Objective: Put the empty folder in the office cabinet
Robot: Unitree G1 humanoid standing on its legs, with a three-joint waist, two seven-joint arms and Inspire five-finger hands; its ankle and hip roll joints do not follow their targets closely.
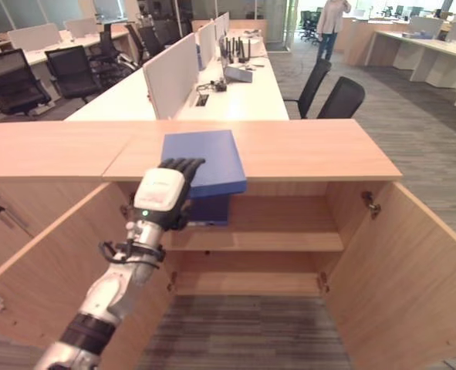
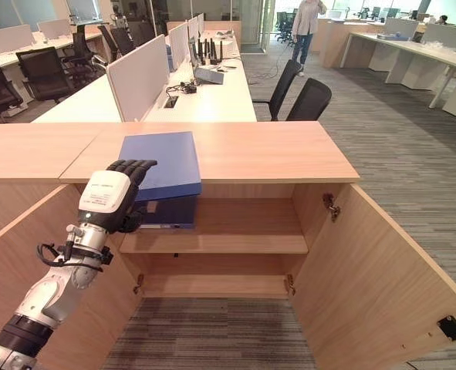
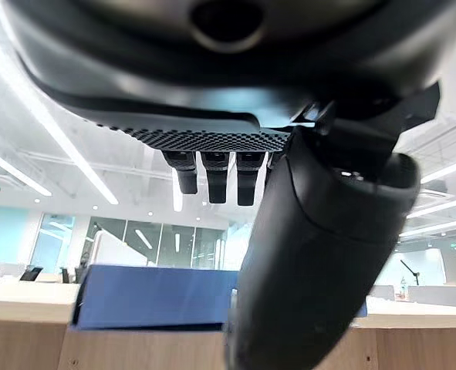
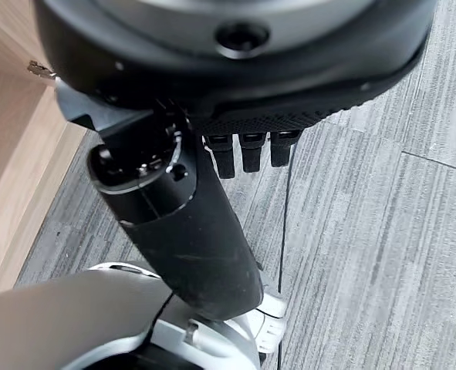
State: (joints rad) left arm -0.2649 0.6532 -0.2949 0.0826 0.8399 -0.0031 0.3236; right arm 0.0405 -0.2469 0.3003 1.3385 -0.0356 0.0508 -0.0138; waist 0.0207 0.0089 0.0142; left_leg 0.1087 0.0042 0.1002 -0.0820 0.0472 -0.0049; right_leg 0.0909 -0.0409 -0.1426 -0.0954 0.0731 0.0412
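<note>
Left hand (image 1: 162, 196), centre-left, is open at the blue folder's (image 1: 204, 158) overhanging edge; stiff, light, slick, so hold near its spine; right hand (image 4: 212, 100) hangs relaxed.

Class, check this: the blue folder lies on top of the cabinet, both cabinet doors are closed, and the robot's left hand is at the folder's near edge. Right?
Not quite. In the left eye view both doors of the cabinet stand open, showing its shelves. The blue folder does lie on top, with the left hand at its near edge.
</note>
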